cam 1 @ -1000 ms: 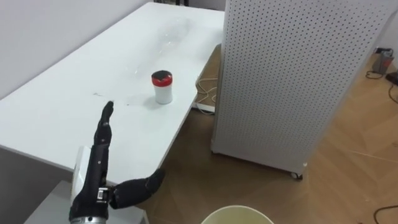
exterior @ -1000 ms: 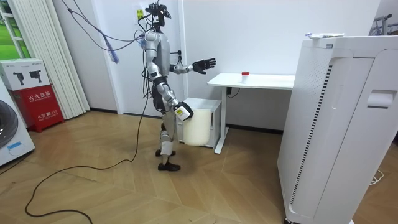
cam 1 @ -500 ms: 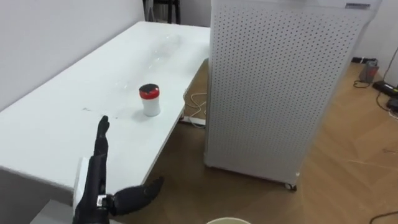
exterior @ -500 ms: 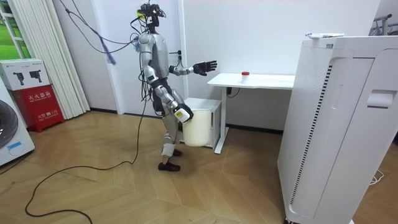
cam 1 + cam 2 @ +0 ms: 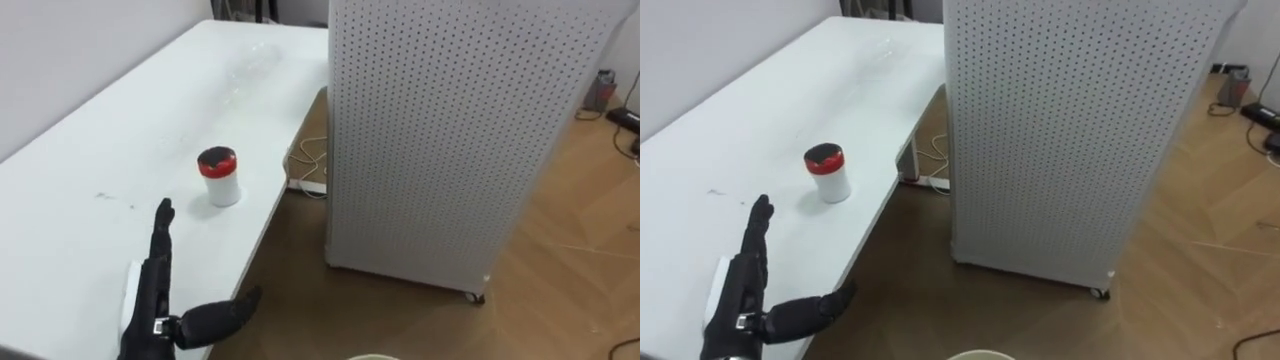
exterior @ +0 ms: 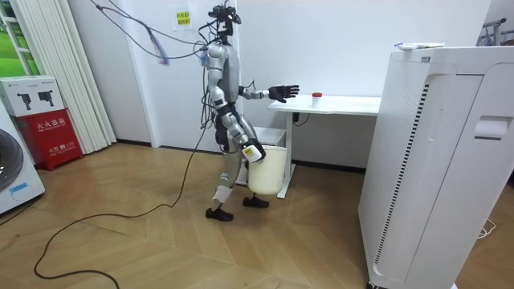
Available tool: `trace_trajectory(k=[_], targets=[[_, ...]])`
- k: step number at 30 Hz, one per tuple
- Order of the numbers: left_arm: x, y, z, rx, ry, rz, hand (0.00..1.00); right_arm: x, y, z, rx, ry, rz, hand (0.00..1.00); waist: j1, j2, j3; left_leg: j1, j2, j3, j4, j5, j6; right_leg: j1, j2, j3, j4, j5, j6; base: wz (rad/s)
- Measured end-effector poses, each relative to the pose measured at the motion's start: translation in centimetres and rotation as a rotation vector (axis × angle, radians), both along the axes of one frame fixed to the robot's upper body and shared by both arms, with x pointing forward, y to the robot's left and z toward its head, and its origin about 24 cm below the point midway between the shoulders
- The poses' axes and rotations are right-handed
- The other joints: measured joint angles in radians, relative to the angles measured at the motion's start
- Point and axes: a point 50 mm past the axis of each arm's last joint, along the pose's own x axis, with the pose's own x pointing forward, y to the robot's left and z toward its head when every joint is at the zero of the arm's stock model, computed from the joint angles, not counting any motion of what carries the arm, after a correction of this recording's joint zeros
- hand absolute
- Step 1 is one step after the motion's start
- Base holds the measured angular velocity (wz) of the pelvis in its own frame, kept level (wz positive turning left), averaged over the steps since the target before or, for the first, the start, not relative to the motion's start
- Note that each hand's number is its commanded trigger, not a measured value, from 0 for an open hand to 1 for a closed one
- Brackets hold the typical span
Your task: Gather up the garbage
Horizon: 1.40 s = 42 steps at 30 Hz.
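Here the left hand, fingers straight and thumb splayed, empty, sits lower left; the red-lidded cup stands upright on the counter, up-right of the fingertips, apart.

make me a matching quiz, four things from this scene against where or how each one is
1 cup
2 left hand
3 perforated cabinet
4 cream bin

a held off the floor in the right hand
b upright on the white table
c open, fingers straight
d tall, on castors beside the table

Pairs: 1-b, 2-c, 3-d, 4-a
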Motion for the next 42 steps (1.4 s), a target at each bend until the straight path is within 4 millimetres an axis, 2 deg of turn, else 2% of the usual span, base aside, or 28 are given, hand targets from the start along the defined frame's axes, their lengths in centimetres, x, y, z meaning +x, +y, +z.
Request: trace_trajectory(k=[1,2,3,4,5,6,7,8,9,10,12,14,15,16,17,18,19,22,26,31,35,42], targets=[[0.1,0.0,0.1,0.002,-0.002,-0.006,0.0,0.2,0.1,0.1,0.0,-0.008,0.005,1.0,0.003,-0.007,-0.0017,0.004,0.0,0.024,0.024,-0.036,0.008,0.006,-0.008,-0.001,0.026,-0.011,0.013,0.05],[0.1,-0.1,0.1,0.005,-0.004,-0.007,0.0,0.4,0.2,0.2,0.0,-0.017,0.007,1.0,0.003,-0.008,-0.001,0.004,0.0,0.032,0.035,-0.052,0.013,0.0,-0.013,-0.005,0.057,-0.014,0.02,0.1],[0.2,-0.1,0.2,0.004,-0.006,-0.009,0.0,0.7,0.3,0.4,0.0,-0.031,0.009,1.0,0.001,-0.01,-0.0007,0.012,-0.001,0.042,0.055,-0.082,0.023,-0.035,-0.032,-0.031,0.173,-0.018,0.032,0.18],[0.3,-0.1,0.3,0.002,-0.011,-0.009,0.0,1.0,0.4,0.6,0.001,-0.048,0.02,1.0,0.001,-0.015,0.0013,0.021,-0.011,0.044,0.071,-0.107,0.031,-0.085,-0.066,-0.066,0.324,0.001,0.066,0.21],[0.3,-0.1,0.3,0.002,-0.011,-0.009,0.0,1.2,0.4,0.7,0.0,-0.055,0.024,1.0,0.001,-0.018,0.0002,0.028,-0.018,0.044,0.076,-0.118,0.036,-0.113,-0.085,-0.078,0.394,0.022,0.088,0.29],[0.3,-0.2,0.3,0.003,-0.011,-0.012,0.0,1.5,0.4,0.8,-0.003,-0.063,0.029,1.0,-0.003,-0.016,-0.0007,0.05,-0.025,0.044,0.083,-0.137,0.045,-0.151,-0.114,-0.097,0.507,0.083,0.106,0.27],[0.3,-0.3,0.3,0.003,-0.013,-0.015,0.0,1.6,0.4,0.8,-0.004,-0.065,0.03,1.0,-0.003,-0.013,-0.0013,0.062,-0.026,0.041,0.083,-0.145,0.049,-0.163,-0.121,-0.104,0.547,0.121,0.106,0.36],[0.4,-0.4,0.3,0.003,-0.015,-0.018,0.0,1.7,0.3,0.9,-0.007,-0.069,0.031,1.0,-0.002,0.0,0.0006,0.09,-0.025,0.022,0.074,-0.159,0.053,-0.183,-0.129,-0.119,0.597,0.195,0.115,0.23],[0.5,-0.3,0.4,0.005,-0.02,-0.013,0.0,1.8,0.3,0.9,-0.007,-0.073,0.03,1.0,0.003,0.009,-0.0005,0.11,-0.026,0.002,0.056,-0.163,0.054,-0.199,-0.139,-0.13,0.619,0.195,0.119,0.27],[0.5,-0.1,0.5,0.006,-0.026,0.001,0.0,2.1,0.3,1.0,-0.004,-0.082,0.031,1.0,0.003,0.02,0.0024,0.128,-0.025,-0.014,0.038,-0.164,0.054,-0.229,-0.15,-0.136,0.623,0.158,0.115,0.17],[0.5,0.1,0.6,0.008,-0.031,0.018,0.0,2.0,0.3,1.0,0.007,-0.083,0.028,1.0,0.003,0.032,0.0066,0.15,-0.015,-0.031,0.016,-0.164,0.054,-0.291,-0.15,-0.114,0.572,0.119,0.111,0.28],[0.6,0.3,0.7,0.014,-0.036,0.021,0.0,1.8,0.5,0.9,0.009,-0.075,0.041,1.0,0.0,0.031,0.0065,0.167,-0.014,-0.056,-0.006,-0.163,0.05,-0.328,-0.15,-0.106,0.434,0.112,0.111,0.39],[0.6,0.3,0.6,0.015,-0.031,0.02,0.0,1.7,0.5,0.8,0.007,-0.068,0.042,1.0,-0.001,0.03,0.0078,0.184,-0.012,-0.071,-0.018,-0.163,0.044,-0.328,-0.151,-0.096,0.309,0.115,0.111,0.36],[0.6,0.2,0.5,0.015,-0.027,0.018,0.0,1.5,0.5,0.7,0.004,-0.061,0.046,1.0,0.001,0.024,0.0067,0.202,-0.011,-0.082,-0.028,-0.168,0.036,-0.315,-0.144,-0.087,0.167,0.148,0.116,0.31],[0.6,0.2,0.5,0.015,-0.027,0.018,0.0,1.5,0.5,0.7,0.004,-0.059,0.049,1.0,0.002,0.02,0.0086,0.209,-0.012,-0.087,-0.028,-0.173,0.03,-0.307,-0.138,-0.084,0.099,0.194,0.121,0.36],[0.5,0.2,0.1,0.013,-0.012,0.02,0.0,1.1,0.4,0.5,0.0,-0.043,0.052,1.0,0.0,0.025,0.0023,0.219,-0.004,-0.112,-0.028,-0.182,0.019,-0.278,-0.117,-0.083,0.063,0.252,0.12,0.31],[0.5,0.3,0.1,0.016,-0.01,0.022,0.0,0.9,0.4,0.4,-0.001,-0.034,0.055,1.0,0.002,0.031,0.0023,0.234,0.014,-0.129,-0.04,-0.188,0.005,-0.244,-0.092,-0.102,0.023,0.259,0.11,0.31],[0.4,0.5,0.1,0.018,-0.019,0.054,0.0,1.0,0.5,0.4,0.003,-0.037,0.063,1.0,0.002,0.02,0.0032,0.249,0.04,-0.153,-0.073,-0.187,-0.014,-0.207,-0.062,-0.132,-0.036,0.268,0.097,0.18],[0.4,0.5,0.1,0.017,-0.018,0.055,0.0,1.3,0.4,0.6,-0.007,-0.044,0.084,1.0,0.005,0.009,0.0024,0.259,0.051,-0.155,-0.104,-0.182,-0.023,-0.2,-0.051,-0.137,-0.058,0.269,0.095,0.02],[0.3,0.6,-0.1,0.019,-0.009,0.053,0.0,1.4,0.7,0.6,0.013,-0.051,0.107,1.0,0.023,-0.019,0.0082,0.298,0.056,-0.153,-0.135,-0.18,-0.025,-0.153,-0.042,-0.14,-0.107,0.27,0.094,-0.01],[0.2,0.6,-0.1,0.021,-0.004,0.05,0.0,1.7,0.8,0.7,0.018,-0.061,0.113,1.0,0.027,-0.023,0.0076,0.297,0.056,-0.159,-0.144,-0.18,-0.025,-0.145,-0.039,-0.141,-0.13,0.278,0.096,0.02],[0.1,0.0,-0.3,0.021,0.01,0.008,0.0,2.0,1.1,0.9,0.039,-0.074,0.138,1.0,0.026,-0.015,0.0055,0.3,0.057,-0.175,-0.16,-0.18,-0.025,-0.129,-0.033,-0.151,-0.157,0.28,0.098,0.06]])
